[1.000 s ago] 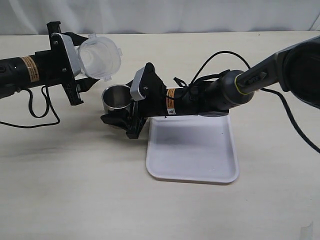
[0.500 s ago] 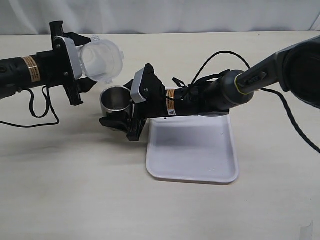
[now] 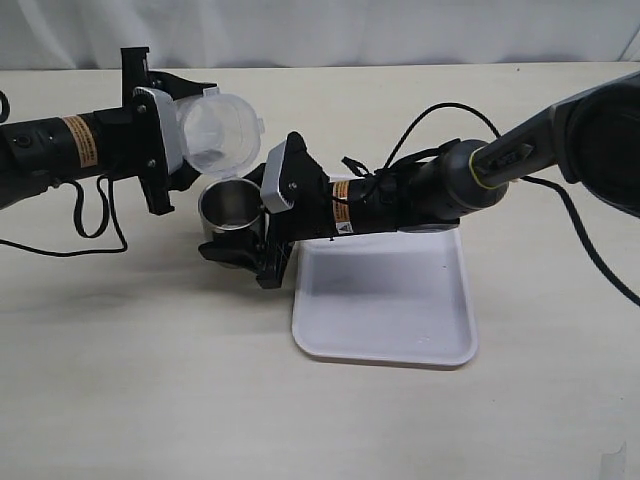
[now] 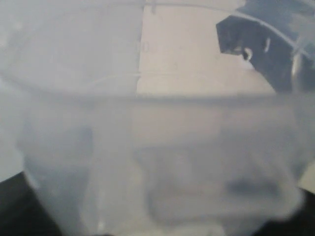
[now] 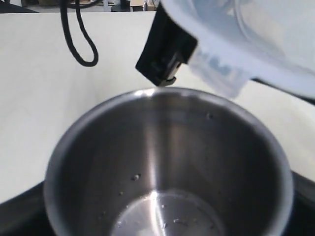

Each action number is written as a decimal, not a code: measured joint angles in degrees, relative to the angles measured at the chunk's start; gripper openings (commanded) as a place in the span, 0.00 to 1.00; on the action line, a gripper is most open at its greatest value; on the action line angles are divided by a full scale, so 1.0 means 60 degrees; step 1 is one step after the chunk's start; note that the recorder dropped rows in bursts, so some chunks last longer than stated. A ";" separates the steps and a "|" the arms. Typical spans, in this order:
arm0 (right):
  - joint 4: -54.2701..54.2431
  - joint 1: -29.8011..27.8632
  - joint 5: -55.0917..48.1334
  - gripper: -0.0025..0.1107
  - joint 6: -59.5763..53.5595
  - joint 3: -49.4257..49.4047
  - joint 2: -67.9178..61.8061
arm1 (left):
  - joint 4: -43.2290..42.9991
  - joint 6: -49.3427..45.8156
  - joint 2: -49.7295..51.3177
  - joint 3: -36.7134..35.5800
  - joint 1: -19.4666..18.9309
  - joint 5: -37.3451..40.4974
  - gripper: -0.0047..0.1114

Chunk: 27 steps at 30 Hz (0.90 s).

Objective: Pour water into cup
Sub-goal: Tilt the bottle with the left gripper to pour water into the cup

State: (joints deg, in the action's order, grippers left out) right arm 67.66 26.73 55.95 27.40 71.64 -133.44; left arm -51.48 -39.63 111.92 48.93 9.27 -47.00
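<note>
The steel cup (image 3: 229, 205) stands upright left of the tray, and my right gripper (image 3: 233, 236) is shut on it from the right. The right wrist view looks into the cup (image 5: 162, 162), where a few clear drops of water (image 5: 170, 219) lie on the bottom and wall. My left gripper (image 3: 193, 135) is shut on a transparent plastic container (image 3: 220, 132), held on its side with its mouth just above the cup's far-left rim. That container (image 4: 157, 162) fills the left wrist view as a blur, so any water inside cannot be made out. Its rim (image 5: 246, 34) hangs over the cup.
A white tray (image 3: 385, 300) lies on the table under and in front of the right arm. Black cables (image 3: 80, 225) loop behind that arm (image 3: 440, 112) and below the left arm. A pale wall backs the beige table.
My left gripper has carried the plastic container to the right, closer over the cup. The right gripper and the cup have barely moved.
</note>
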 measured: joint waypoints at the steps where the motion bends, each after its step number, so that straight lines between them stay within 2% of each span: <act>1: 0.0000 0.0000 0.0000 0.06 0.0000 0.0000 0.0000 | 0.0000 -0.0047 0.0000 0.0000 0.0000 0.0000 0.04; 27: 0.0037 0.0000 0.0000 0.06 0.0000 0.0000 0.0000 | 0.0055 -0.2168 0.0000 0.0000 0.0000 0.0039 0.04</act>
State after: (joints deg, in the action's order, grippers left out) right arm 67.88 26.73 55.95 27.40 71.64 -133.44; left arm -51.15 -52.63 111.92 48.93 9.27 -46.77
